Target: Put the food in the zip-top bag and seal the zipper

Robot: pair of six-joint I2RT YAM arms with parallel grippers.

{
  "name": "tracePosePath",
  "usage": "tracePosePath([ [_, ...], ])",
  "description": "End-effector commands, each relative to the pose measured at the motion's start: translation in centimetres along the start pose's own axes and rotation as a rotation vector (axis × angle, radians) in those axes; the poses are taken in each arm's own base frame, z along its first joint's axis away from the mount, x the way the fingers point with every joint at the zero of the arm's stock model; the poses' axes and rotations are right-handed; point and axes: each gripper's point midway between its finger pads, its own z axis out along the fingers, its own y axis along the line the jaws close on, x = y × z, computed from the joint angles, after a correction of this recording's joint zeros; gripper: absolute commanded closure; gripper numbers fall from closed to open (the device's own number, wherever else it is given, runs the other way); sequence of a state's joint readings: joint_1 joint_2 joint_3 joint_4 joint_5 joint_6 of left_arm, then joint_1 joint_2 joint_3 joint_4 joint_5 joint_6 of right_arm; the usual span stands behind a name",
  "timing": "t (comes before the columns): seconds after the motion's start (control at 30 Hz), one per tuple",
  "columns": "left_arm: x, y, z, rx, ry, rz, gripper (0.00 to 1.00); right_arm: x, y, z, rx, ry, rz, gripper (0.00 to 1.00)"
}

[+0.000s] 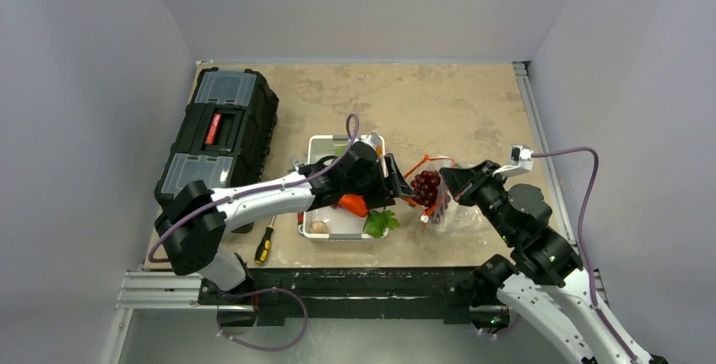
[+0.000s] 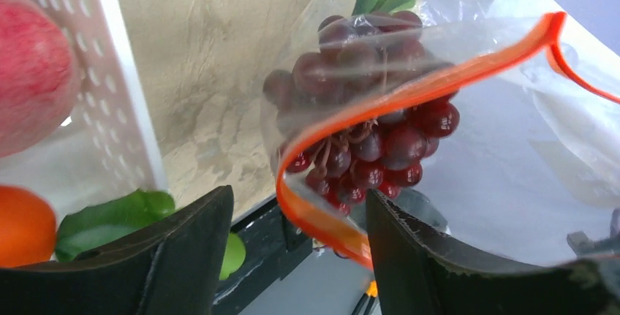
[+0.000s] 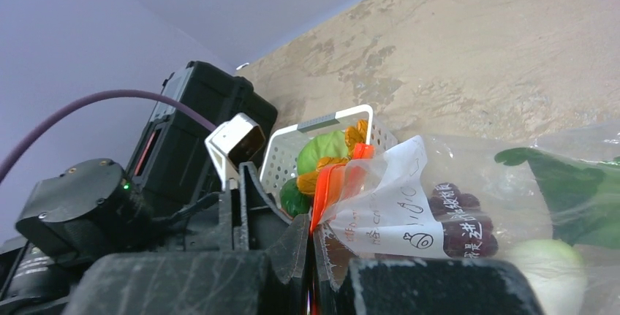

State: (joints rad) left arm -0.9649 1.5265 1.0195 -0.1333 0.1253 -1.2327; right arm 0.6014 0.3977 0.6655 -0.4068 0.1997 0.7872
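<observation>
The zip-top bag [image 1: 446, 214] hangs to the right of the white tray [image 1: 325, 143], its mouth facing left. My right gripper [image 3: 312, 238] is shut on the bag's red-orange zipper [image 3: 329, 183]. Dark grapes [image 2: 380, 147] sit just inside the mouth, with a white radish [image 3: 548, 267] and leafy greens [image 3: 577, 191] deeper in the bag. My left gripper [image 2: 298, 194] is open at the mouth, and the lower loop of the zipper [image 2: 409, 96] passes between its fingers, close to the right one. A carrot [image 1: 355, 205], a peach [image 2: 29, 74] and a leaf [image 1: 380, 222] lie in the tray.
A black toolbox [image 1: 221, 132] stands at the left of the table. A yellow-handled screwdriver [image 1: 264, 244] lies near the front edge beside the tray. The left arm stretches across the tray. Grey walls close in the table on three sides.
</observation>
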Motion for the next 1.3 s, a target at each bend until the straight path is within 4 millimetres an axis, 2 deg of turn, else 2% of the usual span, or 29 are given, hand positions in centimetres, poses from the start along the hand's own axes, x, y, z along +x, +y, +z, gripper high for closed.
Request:
tracePosePath([
  [0.0,-0.3,-3.6,1.3,0.139,0.004,-0.055,0.38,-2.7,1.8,-0.8,-0.050,-0.083,0.007,1.00],
  [0.1,-0.1,-3.9,1.8,0.136,0.009,-0.034,0.46,-2.5,1.7,-0.8,-0.049,-0.082,0.005,1.00],
  [0.2,-0.4,-4.0,1.6,0.129,-0.014,-0.001,0.66,-2.5,1.6,-0.8,-0.048,-0.082,-0.002,1.00],
  [0.3,-1.0,-4.5,0.6,0.103,-0.049,0.068,0.79,-2.3,0.9,-0.8,-0.020,-0.081,-0.024,1.00],
  [0.4,-1.7,-6.0,-0.9,0.078,-0.094,0.179,0.88,-2.1,-0.4,-0.6,0.030,-0.089,-0.058,1.00],
  [0.53,-1.4,-9.6,-2.0,0.132,-0.078,0.298,0.96,-2.7,-1.2,-0.8,0.067,-0.118,-0.097,1.00],
  [0.67,-0.5,-13.6,-2.8,0.238,-0.029,0.350,0.98,-3.9,-1.6,-1.3,0.107,-0.147,-0.130,1.00],
  [0.73,0.1,-14.6,-3.1,0.264,-0.020,0.374,0.98,-4.4,-1.8,-1.6,0.129,-0.160,-0.143,1.00],
  [0.8,0.2,-14.6,-2.9,0.265,-0.016,0.381,0.98,-4.5,-2.0,-1.6,0.140,-0.167,-0.152,1.00],
  [0.93,0.4,-12.6,-0.8,0.203,0.037,0.354,0.98,-3.9,-3.1,-0.9,0.170,-0.170,-0.157,1.00],
  [1.0,0.6,-12.3,-0.2,0.201,0.058,0.344,0.99,-3.4,-3.7,-0.6,0.190,-0.157,-0.167,1.00],
  [1.1,0.4,-13.3,-0.3,0.217,0.060,0.361,0.99,-3.8,-4.0,-0.5,0.212,-0.169,-0.191,1.00],
  [1.27,-0.2,-16.3,-2.6,0.294,0.031,0.409,0.98,-5.9,-3.0,-1.5,0.208,-0.218,-0.208,1.00],
])
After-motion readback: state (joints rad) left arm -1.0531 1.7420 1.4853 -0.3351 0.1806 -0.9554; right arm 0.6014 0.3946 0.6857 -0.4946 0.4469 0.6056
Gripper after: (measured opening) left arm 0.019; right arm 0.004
